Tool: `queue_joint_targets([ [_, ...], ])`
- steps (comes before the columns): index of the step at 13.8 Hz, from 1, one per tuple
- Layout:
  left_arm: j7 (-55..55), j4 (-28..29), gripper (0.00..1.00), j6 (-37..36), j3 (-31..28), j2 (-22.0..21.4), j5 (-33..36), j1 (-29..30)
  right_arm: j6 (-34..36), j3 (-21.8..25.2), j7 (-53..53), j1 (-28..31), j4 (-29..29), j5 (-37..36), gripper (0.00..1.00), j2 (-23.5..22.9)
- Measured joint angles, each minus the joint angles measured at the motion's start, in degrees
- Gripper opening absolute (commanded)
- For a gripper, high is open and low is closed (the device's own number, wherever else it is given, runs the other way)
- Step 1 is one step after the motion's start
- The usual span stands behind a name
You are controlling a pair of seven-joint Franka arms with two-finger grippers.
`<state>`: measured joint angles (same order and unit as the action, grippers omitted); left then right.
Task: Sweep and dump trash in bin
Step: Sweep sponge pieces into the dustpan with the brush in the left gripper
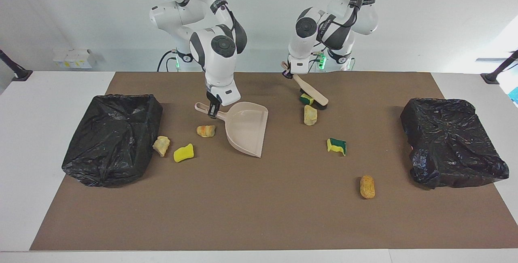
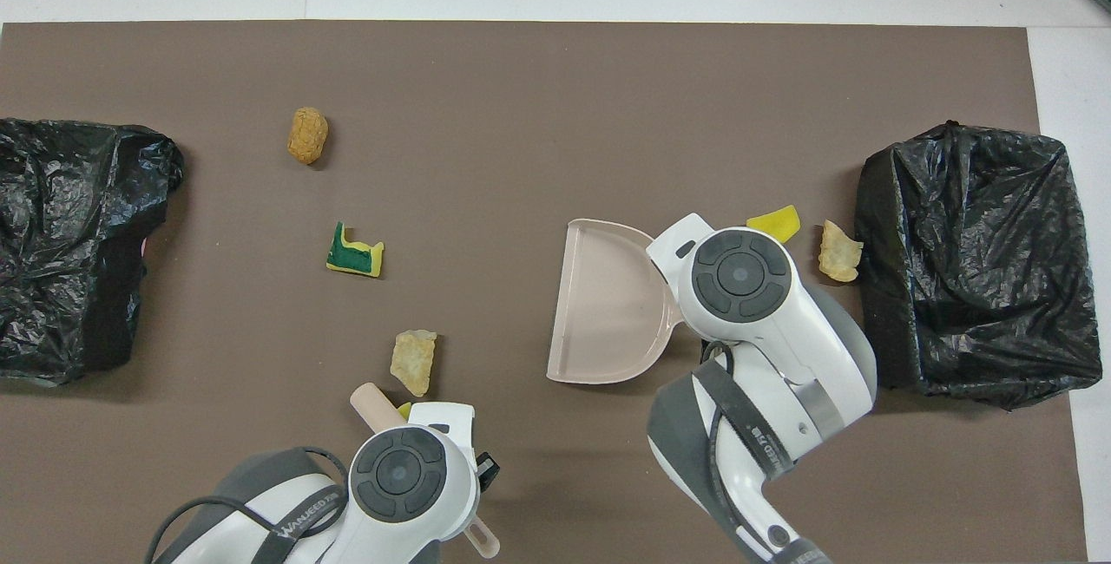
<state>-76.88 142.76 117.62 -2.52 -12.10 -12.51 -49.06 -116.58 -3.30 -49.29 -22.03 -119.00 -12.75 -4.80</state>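
Observation:
My right gripper (image 1: 212, 109) is shut on the handle of the beige dustpan (image 1: 247, 127), whose mouth faces the left arm's end of the mat; the arm hides that grip in the overhead view, where the dustpan (image 2: 608, 304) still shows. My left gripper (image 1: 288, 73) is shut on the beige brush (image 1: 311, 91), whose bristle end sits at a yellow-green sponge piece (image 1: 306, 99). Just beside that piece lies a tan lump (image 1: 310, 115). Several trash scraps lie on the mat: a green-yellow sponge (image 1: 336, 145), a bread-like lump (image 1: 367, 186), an orange lump (image 1: 206, 130), a yellow sponge (image 1: 183, 153) and a pale lump (image 1: 161, 145).
Two bins lined with black bags stand on the brown mat, one bin (image 1: 113, 137) at the right arm's end and the other bin (image 1: 451, 141) at the left arm's end. The pale lump lies close against the first bin.

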Motion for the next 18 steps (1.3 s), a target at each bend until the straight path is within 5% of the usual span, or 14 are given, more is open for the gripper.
queue_joint_targets([
  [9, 40.93, -0.07, 0.00, 3.93, -1.14, 2.30, -0.04, 9.48, -3.01, -0.06, -1.66, -0.58, -1.21, -2.06, 0.00, -0.36],
  [18, 49.22, -2.47, 0.00, 6.19, 0.05, 3.67, -0.28, 3.80, -5.47, -0.07, -1.68, -1.81, -1.39, -2.08, 0.00, -2.13],
])
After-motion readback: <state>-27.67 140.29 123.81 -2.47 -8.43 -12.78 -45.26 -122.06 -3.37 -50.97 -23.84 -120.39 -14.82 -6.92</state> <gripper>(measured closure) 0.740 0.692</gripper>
